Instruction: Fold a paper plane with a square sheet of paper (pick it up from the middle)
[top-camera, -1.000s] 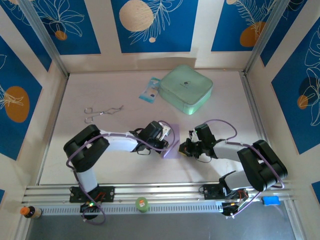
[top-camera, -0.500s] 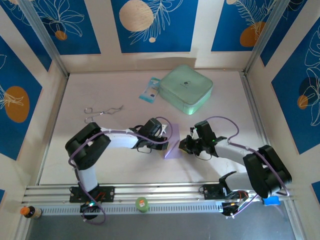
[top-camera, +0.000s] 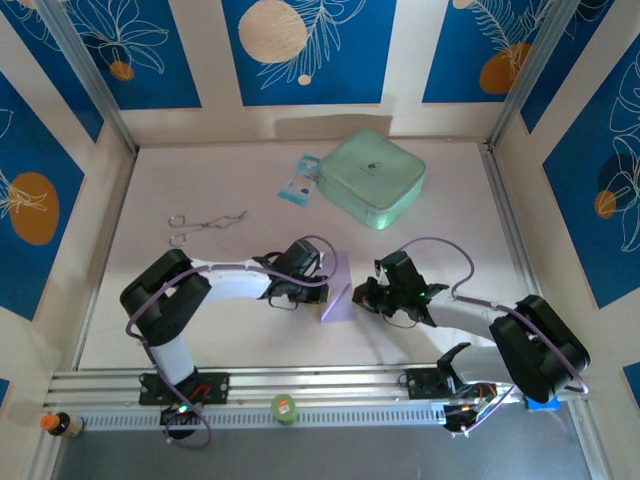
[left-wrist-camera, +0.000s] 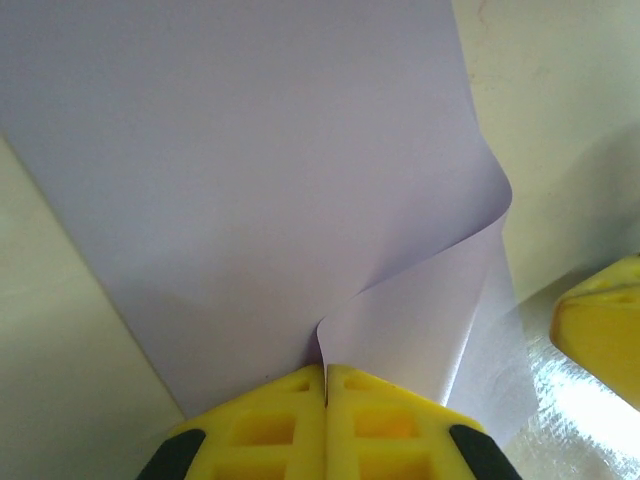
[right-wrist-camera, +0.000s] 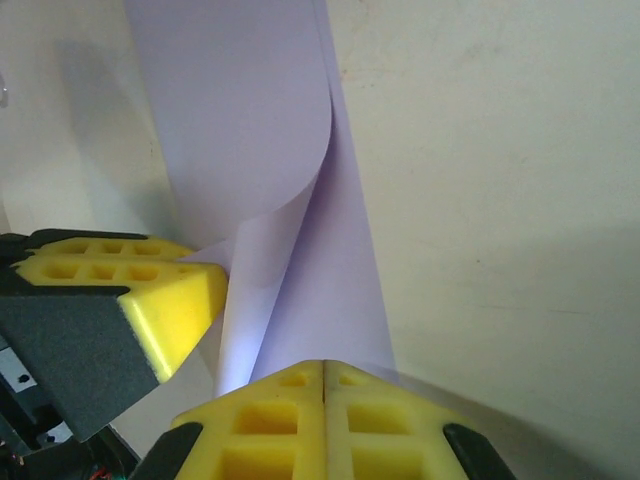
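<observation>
Our left gripper (left-wrist-camera: 326, 375) is closed, its yellow pads pressed together on a curled fold of the paper (left-wrist-camera: 240, 180). Our right gripper (right-wrist-camera: 323, 368) is closed too, holding nothing, just off the sheet's opposite edge. We see the paper between the two grippers, over the near middle of the table (top-camera: 230, 330), raised and bowed, one flap curling over the other. The grippers sit close together, tips facing across the sheet.
</observation>
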